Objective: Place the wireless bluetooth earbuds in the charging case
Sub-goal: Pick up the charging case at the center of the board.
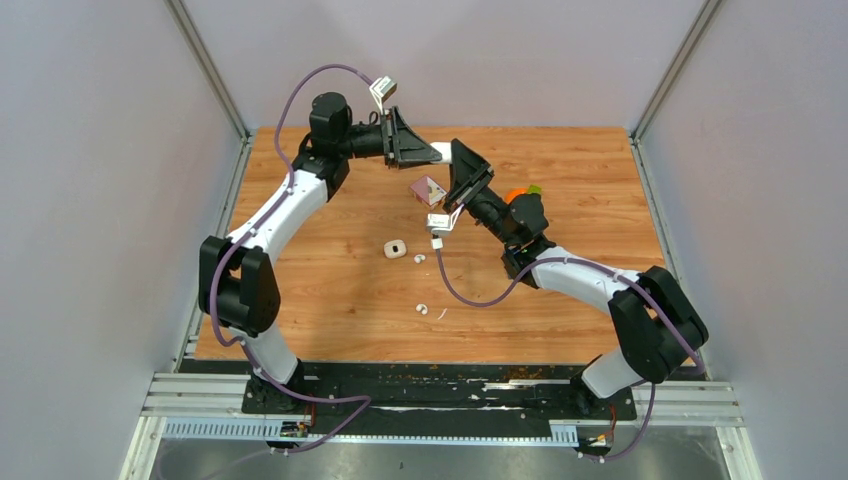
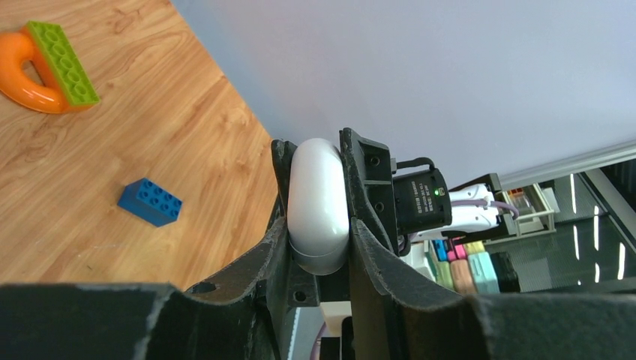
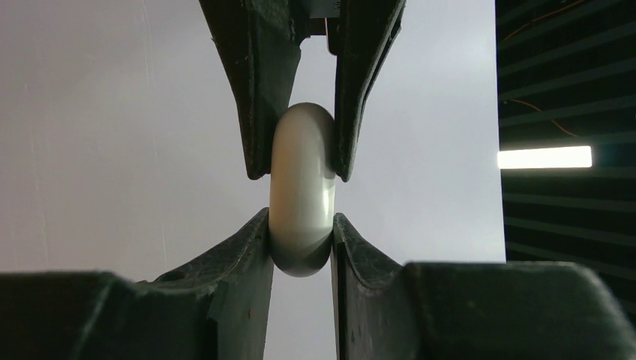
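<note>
Bright even light, soft shadows

The left arm (image 1: 270, 215) and the right arm (image 1: 590, 280) pair glossy white curved shells with bulky black joint housings. A lilac cable (image 1: 478, 304) trails along each arm. The left gripper (image 2: 319, 225) and the right gripper (image 3: 300, 217) have matte black, wedge-shaped fingers (image 3: 217, 300) with rough, chipped edges. A small pale camera box (image 1: 383, 92) sits at each wrist. Both bases stand on a scuffed black plate (image 1: 440, 385).

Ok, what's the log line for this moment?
left gripper: shut on white oval charging case | right gripper: shut on it too | earbuds: on table, untouched
</note>
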Available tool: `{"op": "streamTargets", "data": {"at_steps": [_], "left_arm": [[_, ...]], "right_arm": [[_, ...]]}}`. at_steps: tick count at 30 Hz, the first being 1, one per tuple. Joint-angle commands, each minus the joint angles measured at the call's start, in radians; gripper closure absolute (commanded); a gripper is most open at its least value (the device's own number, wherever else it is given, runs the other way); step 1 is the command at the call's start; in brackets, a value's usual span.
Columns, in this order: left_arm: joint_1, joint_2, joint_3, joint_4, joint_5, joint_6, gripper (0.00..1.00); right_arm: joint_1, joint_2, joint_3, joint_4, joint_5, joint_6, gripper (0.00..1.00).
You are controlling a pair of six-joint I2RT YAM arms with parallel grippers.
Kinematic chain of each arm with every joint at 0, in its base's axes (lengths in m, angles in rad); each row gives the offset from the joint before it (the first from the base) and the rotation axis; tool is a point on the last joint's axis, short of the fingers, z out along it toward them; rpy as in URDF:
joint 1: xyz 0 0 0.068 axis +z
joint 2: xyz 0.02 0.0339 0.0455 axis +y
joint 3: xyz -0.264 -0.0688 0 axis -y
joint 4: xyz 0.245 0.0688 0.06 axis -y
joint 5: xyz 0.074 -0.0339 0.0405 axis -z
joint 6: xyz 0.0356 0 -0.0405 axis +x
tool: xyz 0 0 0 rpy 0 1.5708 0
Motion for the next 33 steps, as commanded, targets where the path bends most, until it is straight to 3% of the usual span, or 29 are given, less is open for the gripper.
{"op": "streamTargets", "data": {"at_steps": [1, 5, 7, 9, 10, 13, 16, 20, 23, 25, 28, 33], "left_arm": [[-0.011, 0.017, 0.059, 0.027, -0.008, 0.001, 0.66], [-0.015, 0.017, 0.059, 0.035, -0.001, 0.006, 0.76], [-0.015, 0.017, 0.057, 0.044, 0.002, 0.007, 0.84], [-0.013, 0.015, 0.051, 0.056, 0.005, 0.006, 0.90], [-0.012, 0.015, 0.046, 0.065, 0.008, 0.005, 0.93], [0.006, 0.014, 0.030, 0.084, 0.009, 0.008, 1.00], [0.040, 0.008, 0.006, 0.089, 0.002, 0.018, 1.00], [0.068, -0.015, -0.057, 0.116, 0.020, 0.081, 1.00], [0.070, -0.068, -0.147, 0.089, 0.023, 0.253, 1.00], [0.070, -0.116, -0.213, 0.083, 0.023, 0.394, 1.00], [0.066, -0.204, -0.319, 0.085, 0.007, 0.658, 1.00], [0.038, -0.330, -0.460, 0.084, -0.007, 0.955, 1.00]], "right_arm": [[0.016, -0.002, 0.006, 0.012, -0.042, -0.040, 1.00], [0.017, -0.003, 0.003, 0.001, -0.041, -0.047, 1.00], [0.018, -0.006, -0.002, -0.011, -0.043, -0.058, 0.94], [0.017, -0.010, -0.008, -0.024, -0.040, -0.063, 0.79], [0.018, -0.015, -0.012, -0.036, -0.033, -0.064, 0.65], [0.018, -0.049, -0.031, -0.096, -0.012, -0.056, 0.39], [0.016, -0.125, -0.060, -0.197, 0.050, 0.029, 0.25], [-0.007, -0.298, 0.015, -0.602, 0.091, 0.343, 0.19], [-0.062, -0.407, 0.155, -1.072, -0.056, 0.695, 0.13], [-0.088, -0.436, 0.222, -1.268, -0.179, 0.829, 0.12], [-0.106, -0.422, 0.342, -1.506, -0.335, 0.931, 0.17], [-0.139, -0.249, 0.653, -1.870, -0.579, 0.939, 0.32]]}}
